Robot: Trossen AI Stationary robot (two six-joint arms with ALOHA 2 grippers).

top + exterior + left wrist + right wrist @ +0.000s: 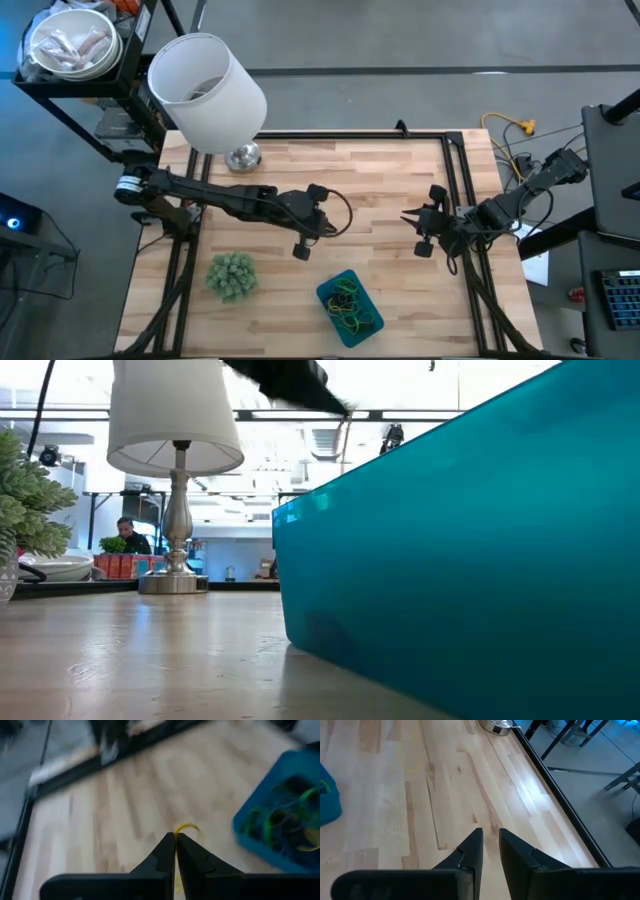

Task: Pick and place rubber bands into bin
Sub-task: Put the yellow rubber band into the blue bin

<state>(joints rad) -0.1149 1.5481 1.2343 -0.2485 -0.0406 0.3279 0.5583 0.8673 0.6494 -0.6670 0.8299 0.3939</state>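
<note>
The teal bin (327,296) stands near the table's front edge, right of the middle, with several yellow, green and dark rubber bands (350,305) lying in it. It fills the low view's right half (470,560) and shows in the left wrist view (245,837). My left gripper (175,836) is raised over the table's middle (330,228), behind the bin, shut on a yellow rubber band (188,827). My right gripper (408,215) hovers right of centre, its fingers (490,837) a narrow gap apart with nothing between them. My left gripper pinches the yellow rubber band between its two shut fingers. A small loop of the band (189,826) sticks out just past the fingertips, and a yellow bit (176,881) shows farther back between them. The fingers slant down toward the table. The gripper hides the rest of the band.
A lamp with a big white shade (205,90) and a metal base (243,155) stands at the table's far left. A potted green succulent (232,275) sits near the front left. Bare wood lies between the two grippers. A person (127,532) shows far behind the table.
</note>
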